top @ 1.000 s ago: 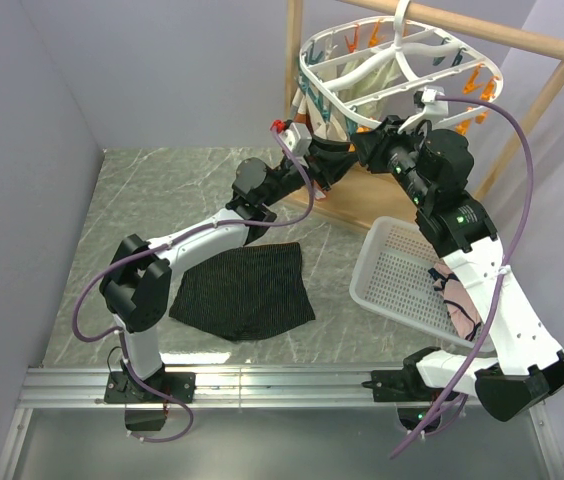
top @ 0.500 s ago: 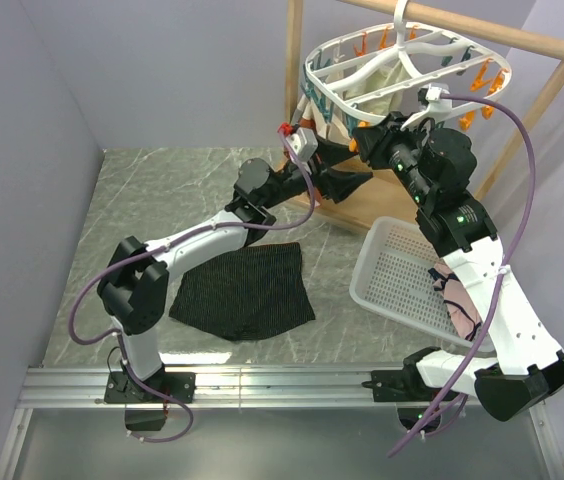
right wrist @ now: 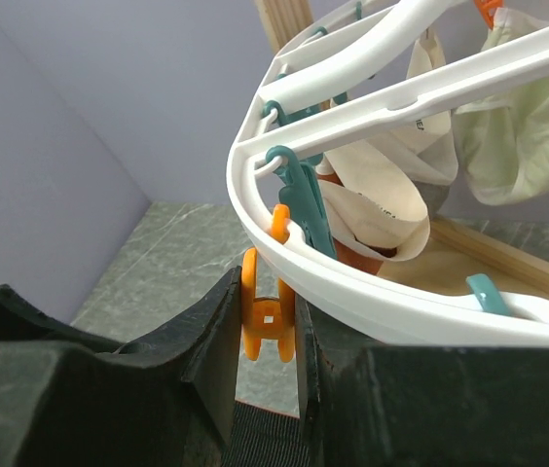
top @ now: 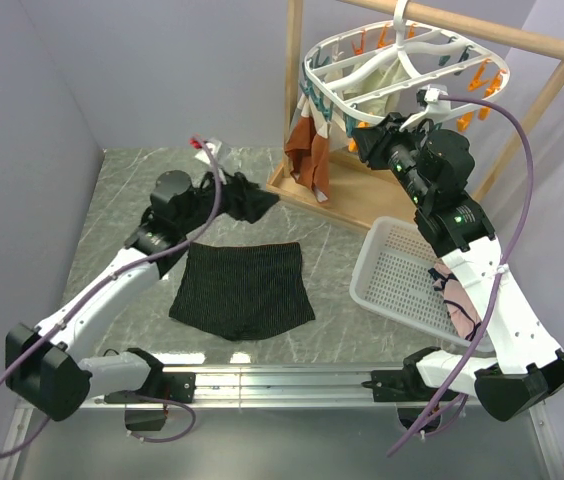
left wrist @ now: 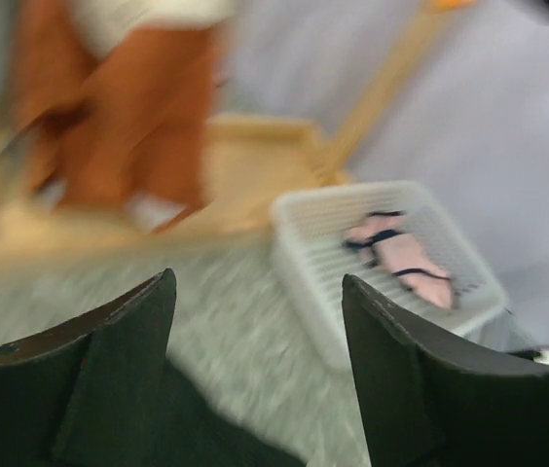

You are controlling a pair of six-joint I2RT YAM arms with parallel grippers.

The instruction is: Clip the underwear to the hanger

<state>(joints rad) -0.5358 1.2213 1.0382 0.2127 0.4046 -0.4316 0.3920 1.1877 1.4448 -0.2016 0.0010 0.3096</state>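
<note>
The black pinstriped underwear [top: 245, 290] lies flat on the table in front of the arms; a strip of it [right wrist: 265, 440] also shows low in the right wrist view. The white oval hanger [top: 402, 70] hangs from the wooden rail, tilted. My right gripper [top: 367, 140] is at its near rim [right wrist: 352, 302], shut [right wrist: 267, 292] on a dangling orange clip [right wrist: 268, 326]. My left gripper [top: 249, 200] hovers above the table just beyond the underwear's far edge, left of the hanger. It stands open [left wrist: 260, 321] with nothing between its fingers; that view is motion-blurred.
A rust-brown cloth [top: 309, 150] and cream cloths [right wrist: 382, 209] hang from the hanger beside teal clips [right wrist: 304, 204]. The wooden rail frame [top: 552, 45] stands at the back right. A white basket [top: 362, 270] holding a pink garment [top: 457, 300] sits at the right.
My left arm has swung back left and down from the hanger, and its gripper has opened. The rust-brown cloth now hangs free on the hanger. The right arm has barely moved.
</note>
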